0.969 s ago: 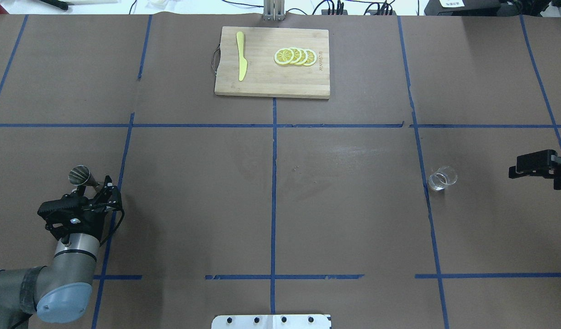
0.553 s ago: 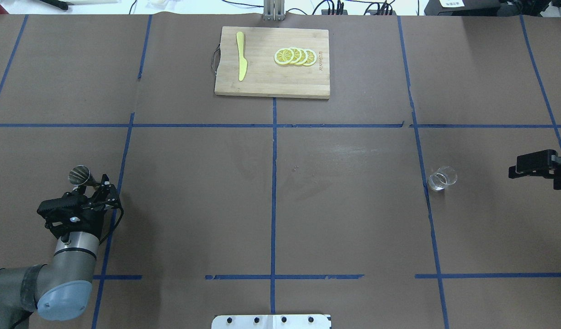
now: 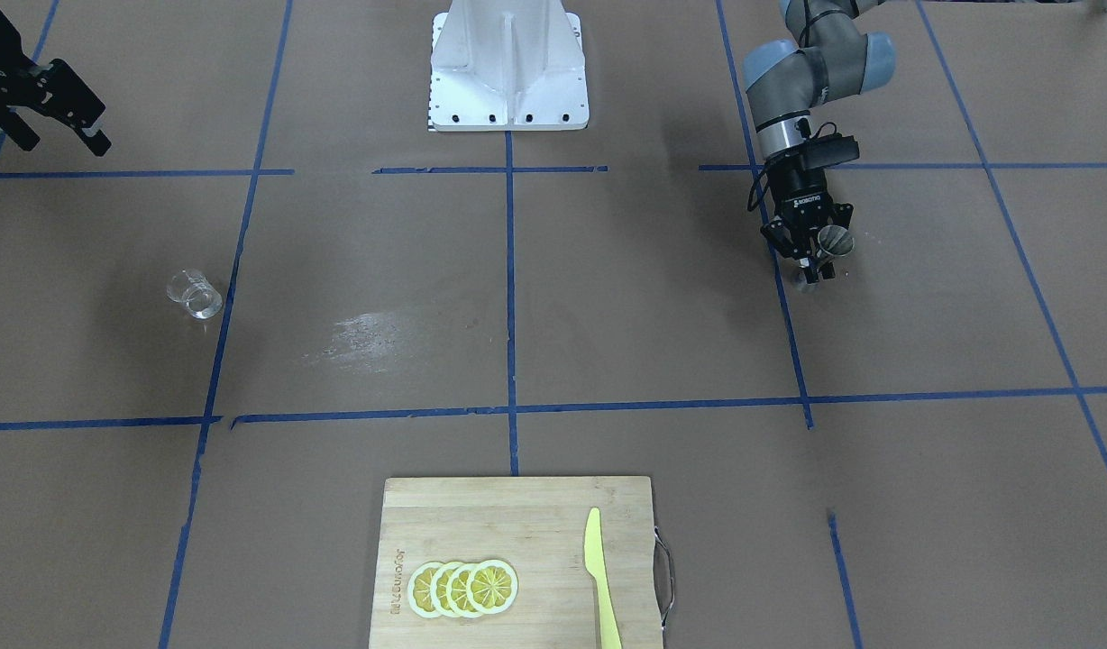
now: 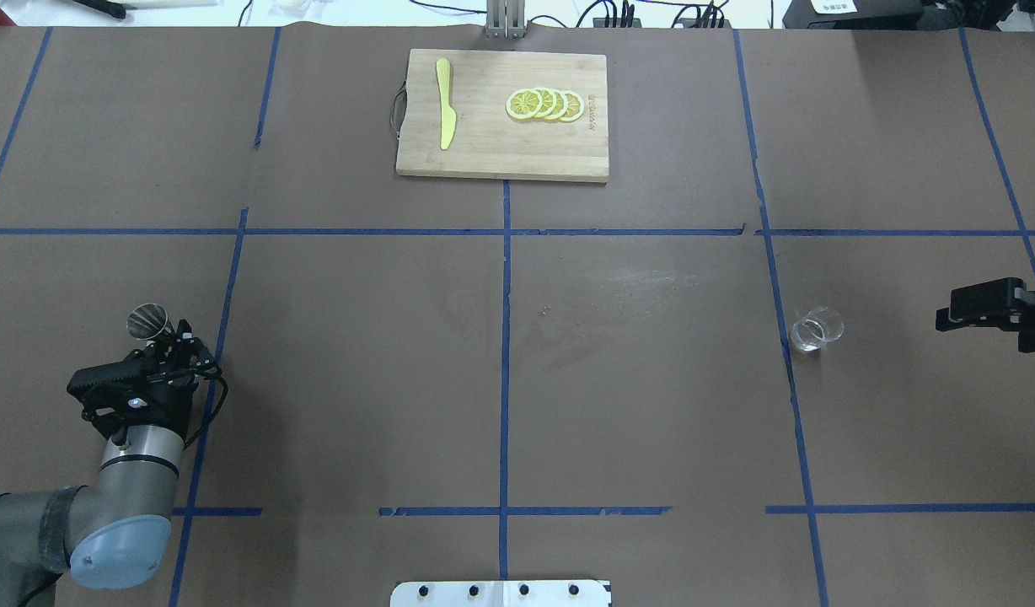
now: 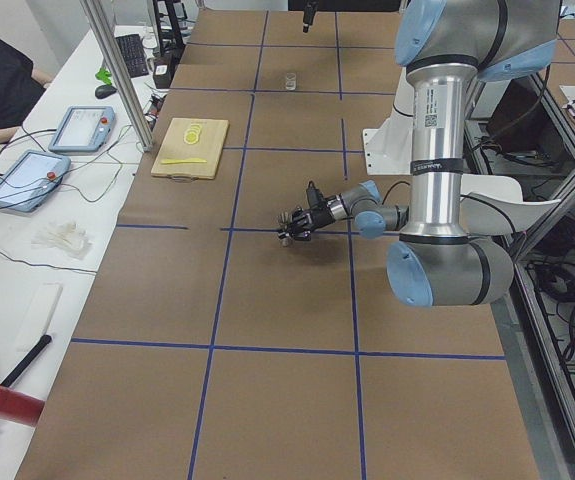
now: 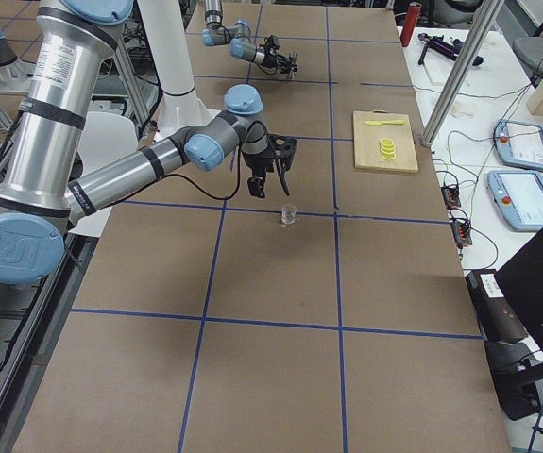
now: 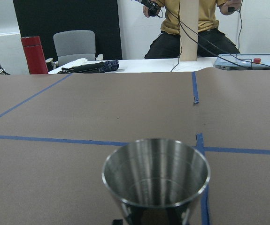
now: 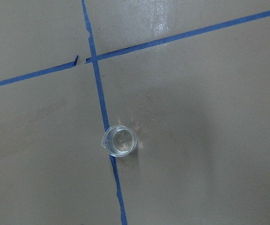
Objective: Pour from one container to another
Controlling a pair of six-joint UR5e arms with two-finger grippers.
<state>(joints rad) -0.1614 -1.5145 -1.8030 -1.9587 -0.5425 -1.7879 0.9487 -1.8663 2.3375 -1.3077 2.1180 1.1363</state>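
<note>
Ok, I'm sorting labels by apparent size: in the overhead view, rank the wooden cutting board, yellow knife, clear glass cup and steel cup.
1. Rectangular wooden cutting board
2. Yellow plastic knife
3-4. Small clear glass cup and shiny steel cone-shaped cup: similar; the steel one is partly hidden, so unranked.

The desk [image 4: 635, 379] is dull brown, crossed by a grid of blue tape lines [image 4: 506, 337]. The steel cup [image 7: 156, 173] is shiny silver with grey reflections. The glass [image 4: 817, 330], middle right, is clear and apparently colourless. At the top, the cutting board [image 4: 492, 143] is pale wood; the knife [image 4: 444, 105] and lemon slices [image 4: 544, 104] are yellow. The left gripper [image 3: 813, 260] is black.
</note>
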